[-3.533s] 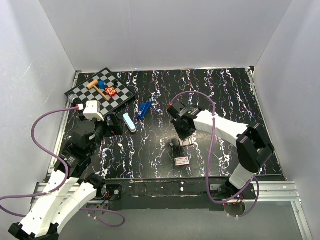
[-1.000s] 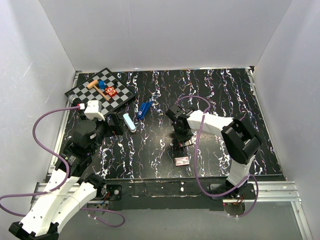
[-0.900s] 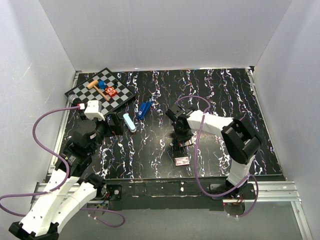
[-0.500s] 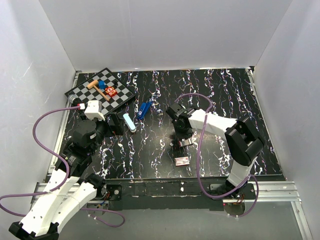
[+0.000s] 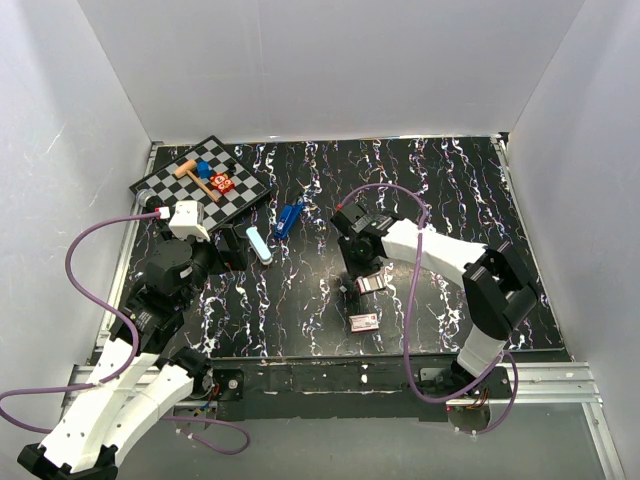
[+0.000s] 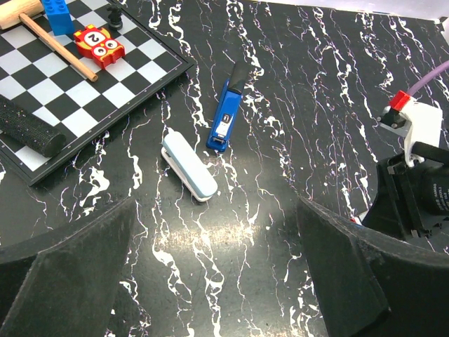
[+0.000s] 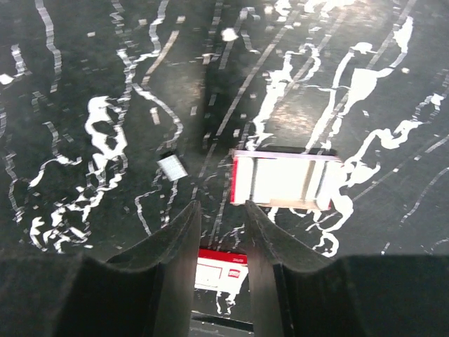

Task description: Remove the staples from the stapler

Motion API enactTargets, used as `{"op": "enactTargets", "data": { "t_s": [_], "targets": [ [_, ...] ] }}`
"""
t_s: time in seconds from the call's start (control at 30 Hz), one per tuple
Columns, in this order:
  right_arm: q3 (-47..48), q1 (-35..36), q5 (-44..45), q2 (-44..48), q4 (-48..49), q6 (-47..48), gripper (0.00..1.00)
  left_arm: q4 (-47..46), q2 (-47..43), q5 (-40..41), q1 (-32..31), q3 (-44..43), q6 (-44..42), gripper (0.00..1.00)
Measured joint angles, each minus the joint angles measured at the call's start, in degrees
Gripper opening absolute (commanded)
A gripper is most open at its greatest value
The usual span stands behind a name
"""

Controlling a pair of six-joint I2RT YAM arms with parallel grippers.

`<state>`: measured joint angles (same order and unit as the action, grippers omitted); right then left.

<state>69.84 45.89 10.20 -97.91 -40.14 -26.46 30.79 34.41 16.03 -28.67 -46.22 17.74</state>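
Observation:
The dark blue stapler [image 5: 290, 218] lies on the black marbled table and also shows in the left wrist view [image 6: 226, 116]. It lies far of the pale blue piece [image 6: 189, 168]. My left gripper [image 5: 225, 248] is wide open and empty [image 6: 217, 281], near of both. My right gripper [image 5: 357, 263] hovers mid-table, its jaws a narrow gap apart with nothing between them [image 7: 223, 217]. A tiny whitish-silver staple bit [image 7: 172, 167] lies on the table just ahead and left of its fingertips.
An open white tray with a red edge [image 7: 284, 179] lies right of the right gripper's tips [image 5: 372, 283]. A red-and-white flat box [image 5: 364, 321] lies nearer. A checkerboard [image 5: 245, 190] with a mallet, blocks and a black roll sits far left.
My right gripper has moved slightly off the white tray, which now shows uncovered. Its elbow has swung. The left arm has not moved.

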Motion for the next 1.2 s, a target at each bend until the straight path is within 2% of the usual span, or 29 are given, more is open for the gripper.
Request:
{"op": "enactTargets", "data": {
  "t_s": [0.37,0.77,1.2],
  "targets": [
    [5.0,4.5,-4.4,0.0,1.3,2.9,0.48,0.0,0.0,0.0,0.0,0.0,0.0,0.98],
    [6.1,5.2,-5.3,-6.9,0.5,8.7,0.47,0.0,0.0,-0.2,0.0,0.0,0.0,0.98],
    [6.3,5.2,-5.5,-9.6,0.0,11.0,0.44,0.0,0.0,-0.2,0.0,0.0,0.0,0.98]
  ]
}}
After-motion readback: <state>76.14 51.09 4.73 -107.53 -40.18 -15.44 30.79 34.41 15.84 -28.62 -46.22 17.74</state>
